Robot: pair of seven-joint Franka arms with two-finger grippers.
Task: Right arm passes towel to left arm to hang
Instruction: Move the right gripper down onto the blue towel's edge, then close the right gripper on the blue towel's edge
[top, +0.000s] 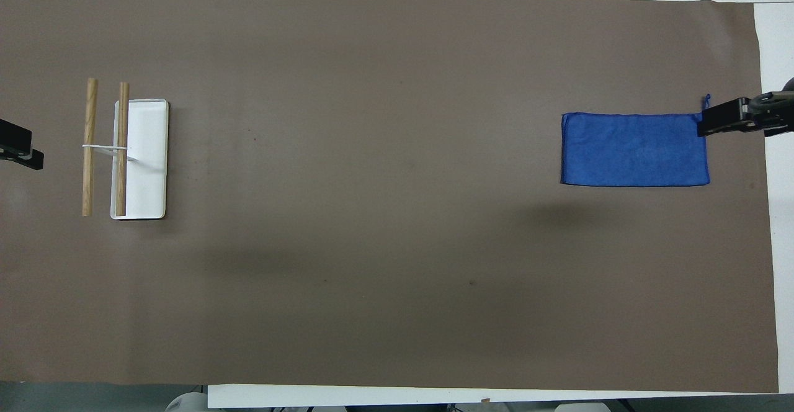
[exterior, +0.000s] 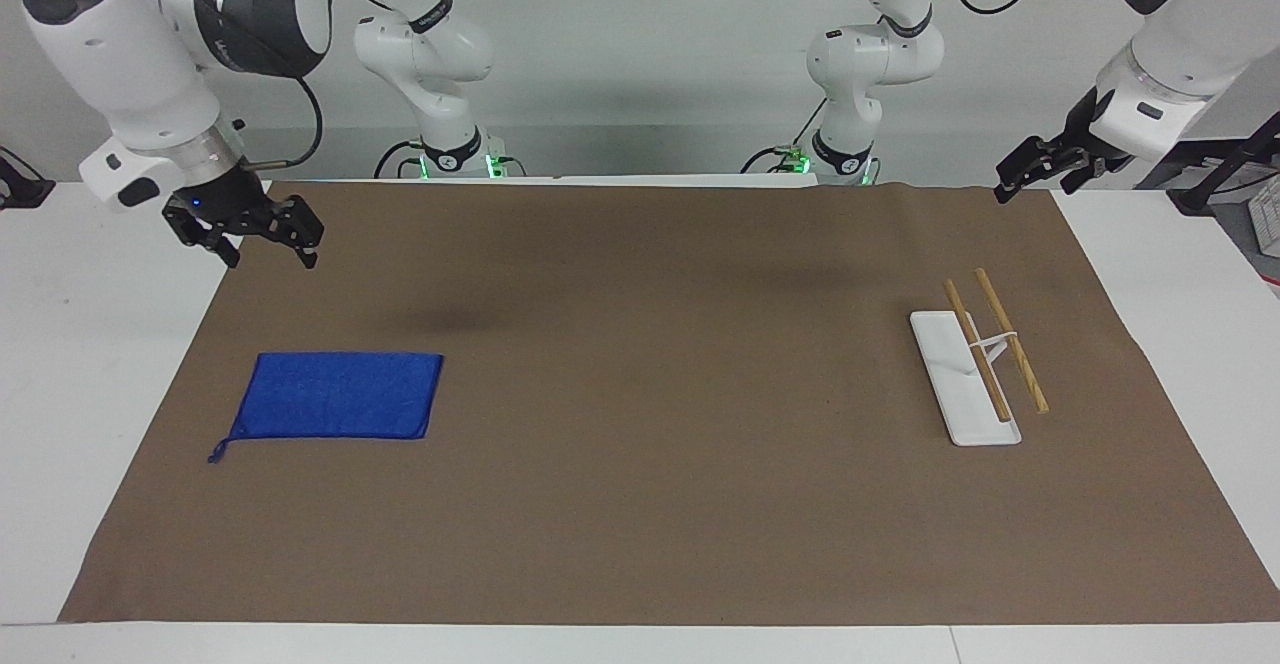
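While towel (exterior: 338, 395) lies flat on mat twd right arm's end, my right gripper (exterior: 262, 241) hangs above mat's edge, fingers splayed wide, empty; step = approach; next: drop onto towel & pinch; left gripper (exterior: 1030, 176) waits, fingers unclear.

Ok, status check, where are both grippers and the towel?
Right gripper open, raised above mat edge near blue towel. Left gripper waiting, raised at its end. Towel flat, untouched. Path unobstructed.
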